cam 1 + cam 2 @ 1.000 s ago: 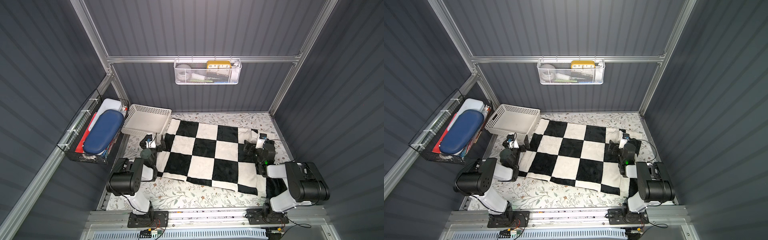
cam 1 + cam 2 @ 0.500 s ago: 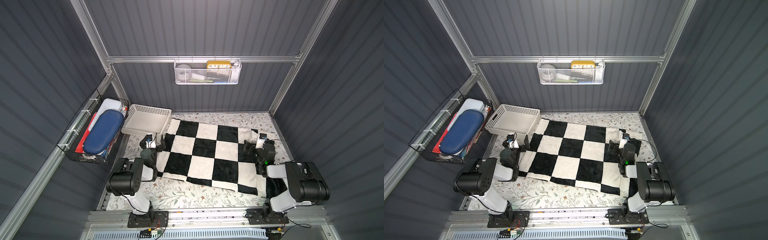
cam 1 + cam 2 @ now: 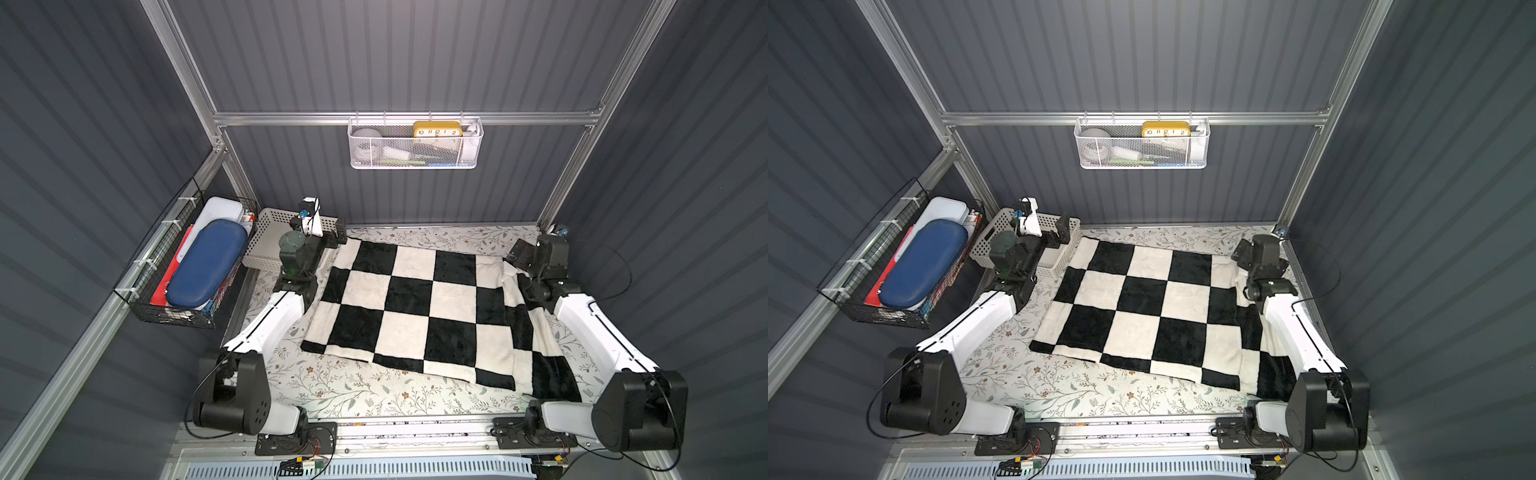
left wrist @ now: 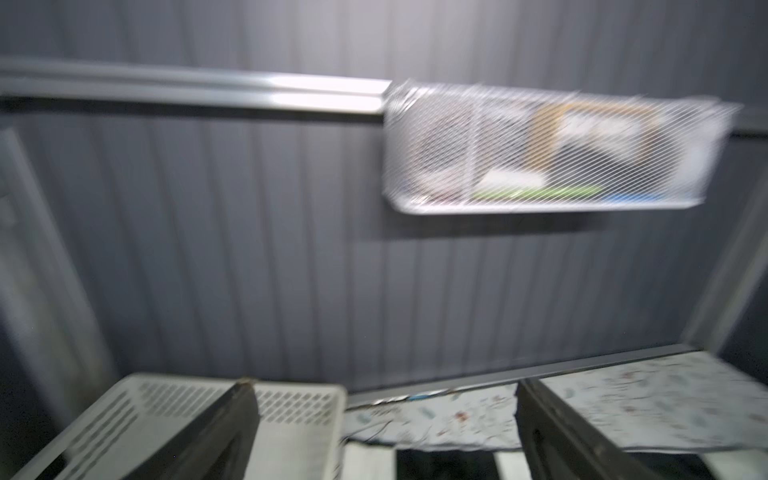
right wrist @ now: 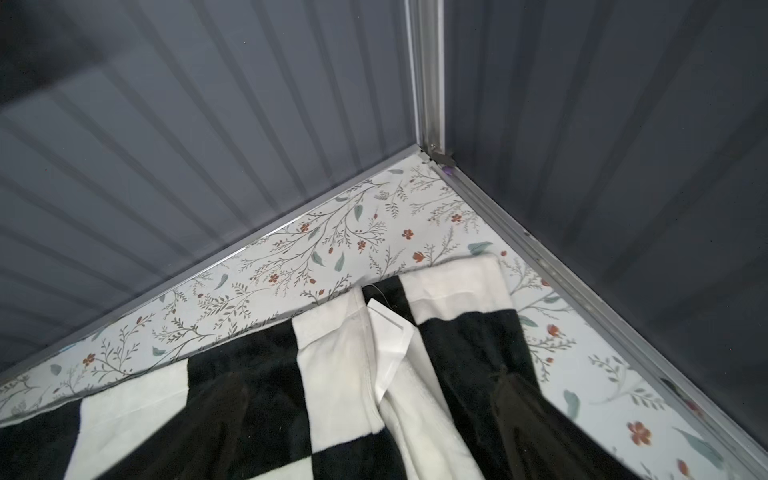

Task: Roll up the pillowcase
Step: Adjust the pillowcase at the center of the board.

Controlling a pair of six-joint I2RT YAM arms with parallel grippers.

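Left tool (image 4: pixel 384 399) gapes wide near 11 o'clock, right tool (image 5: pixel 372 399) is spread above the 1 o'clock corner; pillowcase (image 3: pixel 419 307) looks soft, light, floppy, so pinch its far corners.

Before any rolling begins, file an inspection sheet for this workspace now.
Surface: floral table covering, lying flat.
Job's things: pillowcase spread out, unrolled, its right side folded over.
Clutter: white basket at the pillowcase's far-left corner.
Grippers: left gripper beside the white basket, jaws open, empty; right gripper over the pillowcase's far-right corner, jaws apart.
Cables: black cable loops by both arm bases.
Surroundings: wire rack holding a blue case; mesh basket with a yellow clock.
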